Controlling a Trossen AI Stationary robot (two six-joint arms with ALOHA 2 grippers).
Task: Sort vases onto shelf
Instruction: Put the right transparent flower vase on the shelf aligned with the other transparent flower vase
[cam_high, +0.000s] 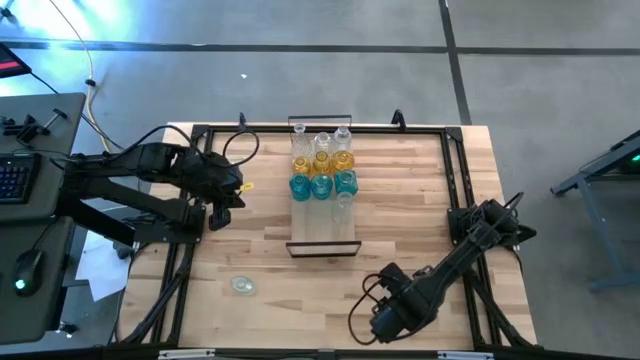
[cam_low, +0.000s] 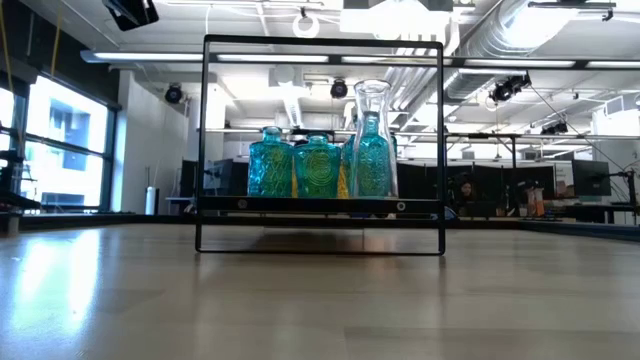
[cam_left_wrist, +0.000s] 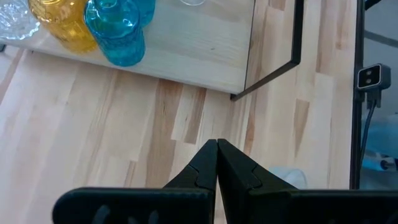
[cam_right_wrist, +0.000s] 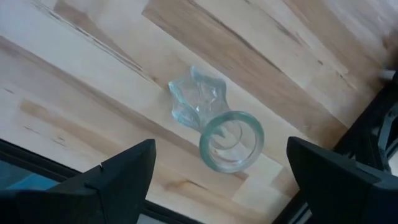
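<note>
Bright, even light; soft tabletop glare

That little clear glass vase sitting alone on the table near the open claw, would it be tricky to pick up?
Probably. The clear vase looks like fluted glass, so it may slip between the open right gripper fingers. Its narrow neck over a wider belly suggests it could tip if nudged. Being glass, it would likely break if dropped.

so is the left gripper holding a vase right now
No, the left gripper is shut on nothing above bare tabletop, beside the shelf, where a teal vase stands.
</note>
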